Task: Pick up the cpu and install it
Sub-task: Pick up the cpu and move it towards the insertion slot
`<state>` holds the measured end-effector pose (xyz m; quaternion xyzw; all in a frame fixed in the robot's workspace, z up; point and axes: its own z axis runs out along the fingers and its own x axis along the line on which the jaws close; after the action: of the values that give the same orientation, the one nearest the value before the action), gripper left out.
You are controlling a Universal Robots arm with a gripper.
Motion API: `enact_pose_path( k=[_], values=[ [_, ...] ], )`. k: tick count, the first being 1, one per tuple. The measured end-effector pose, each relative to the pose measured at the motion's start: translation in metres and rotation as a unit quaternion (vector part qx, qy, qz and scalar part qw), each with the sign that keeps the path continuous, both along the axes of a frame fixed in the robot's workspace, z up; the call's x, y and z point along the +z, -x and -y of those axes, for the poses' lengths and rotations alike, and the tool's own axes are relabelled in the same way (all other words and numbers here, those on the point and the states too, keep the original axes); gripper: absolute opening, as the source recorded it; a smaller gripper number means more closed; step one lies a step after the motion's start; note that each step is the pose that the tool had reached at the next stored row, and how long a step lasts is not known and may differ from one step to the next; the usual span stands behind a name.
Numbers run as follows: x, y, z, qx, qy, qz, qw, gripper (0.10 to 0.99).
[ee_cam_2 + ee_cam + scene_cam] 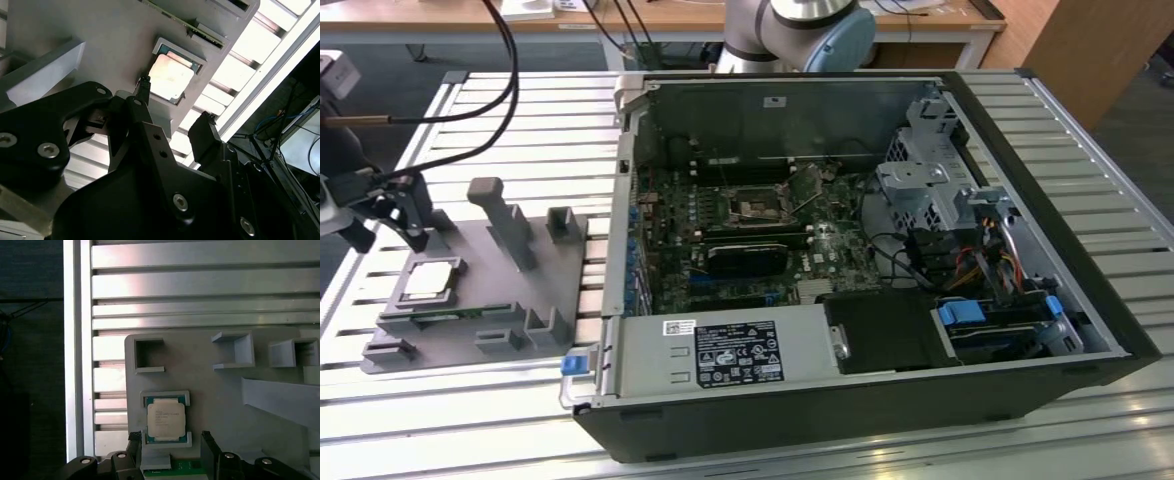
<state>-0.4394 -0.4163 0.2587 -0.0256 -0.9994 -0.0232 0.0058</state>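
Note:
The cpu (pixel 427 280) is a small silvery square chip lying flat in a recess of the grey tray (pixel 520 290), at the exterior view's left. Both wrist views look down on the cpu (pixel 165 420) (pixel 170 77). My gripper (pixel 387 238) hangs above the tray's far left part, close to the chip. In both wrist views the gripper (pixel 170 440) (pixel 175 102) is open, its black fingers standing to either side of the chip, with nothing between them. The black-framed socket (pixel 758 205) sits on the motherboard inside the open computer case (pixel 854 400).
A green memory stick (pixel 454 315) lies in a tray slot beside the cpu. Grey posts (pixel 500 220) rise from the tray. Cables and drive cages (pixel 947 200) fill the case's right side. A slatted metal table (pixel 1067 440) carries everything.

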Motion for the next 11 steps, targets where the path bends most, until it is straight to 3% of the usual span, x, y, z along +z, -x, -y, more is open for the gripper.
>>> enact_pose_path(
  k=[11],
  values=[
    [-0.0115,-0.0012,0.0002,0.0,0.0,0.0,1.0,0.588]
  ],
)
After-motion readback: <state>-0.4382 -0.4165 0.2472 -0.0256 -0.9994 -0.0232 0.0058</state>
